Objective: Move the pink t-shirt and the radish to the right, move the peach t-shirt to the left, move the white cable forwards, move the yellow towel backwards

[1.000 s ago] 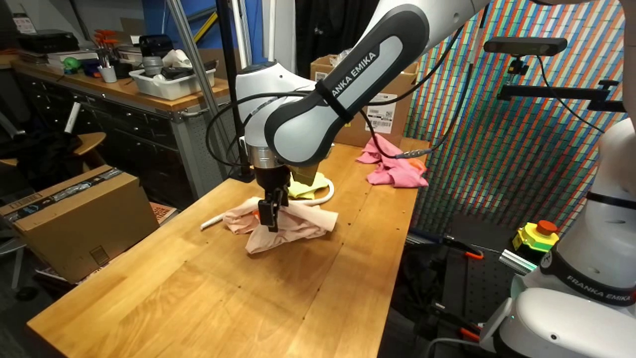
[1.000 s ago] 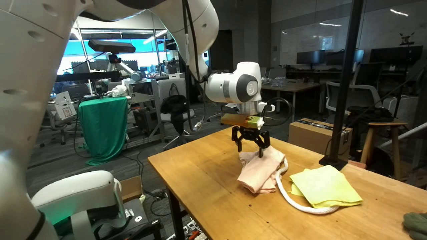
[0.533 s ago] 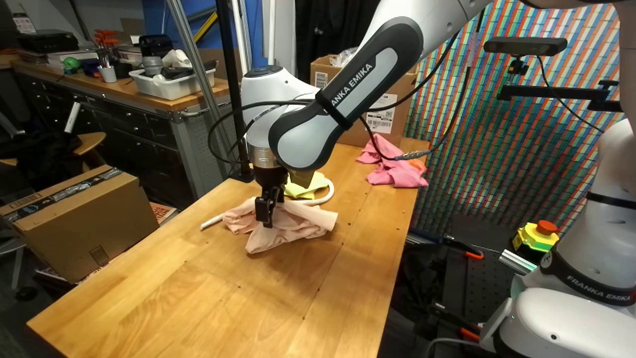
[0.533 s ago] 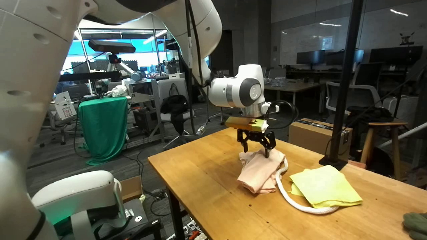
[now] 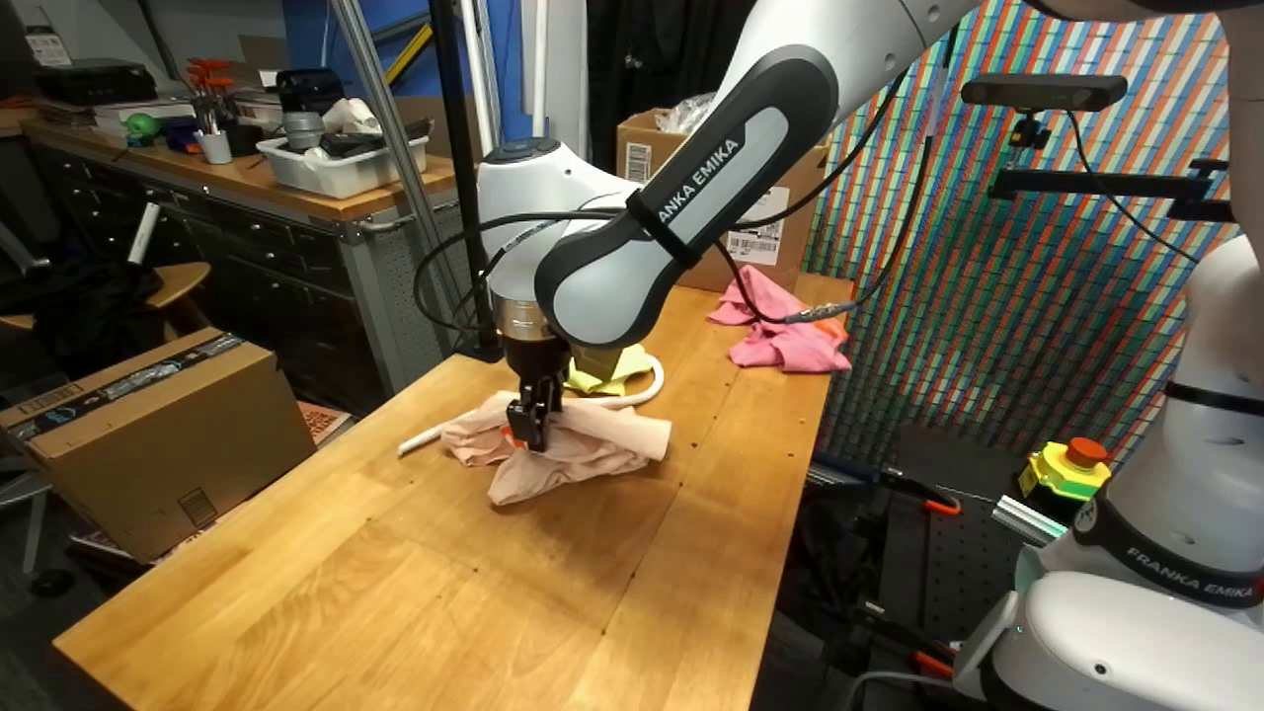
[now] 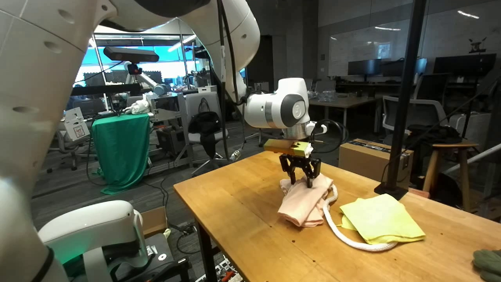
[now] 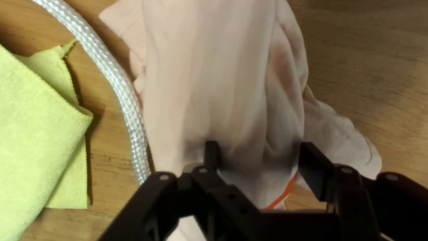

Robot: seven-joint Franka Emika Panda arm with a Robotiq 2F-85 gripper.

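Where your fingers reach the peach t-shirt, they stand partly apart with its cloth lying between them, not closed on it. An orange edging shows on the shirt beside one fingertip.

As for containers, you have an open cardboard box at the far end of the surface in an exterior view, with clear plastic wrap bulging from its top; anything deeper is hidden. Just in front of it lies the pink t-shirt, crumpled. Behind, on the drawer unit, a white bin carries a dark item and a pale item heaped above its rim, and a white cup has slim items upright in it, too small to name. A taped carton, seen in both exterior views, sits lower than the surface, beyond its long edge; you cannot see inside.

For edges, the pink t-shirt's corner reaches the side facing the robot base. Your peach t-shirt lies nearer the opposite side. One end of the white cable pokes out near that edge; the cord then runs beside the shirt and curves under the folded yellow towel, near the foot of a black post.

For room, you have a wide run of plain wood from the peach t-shirt toward the bottom of an exterior view, and a narrower stretch between it and the pink one.
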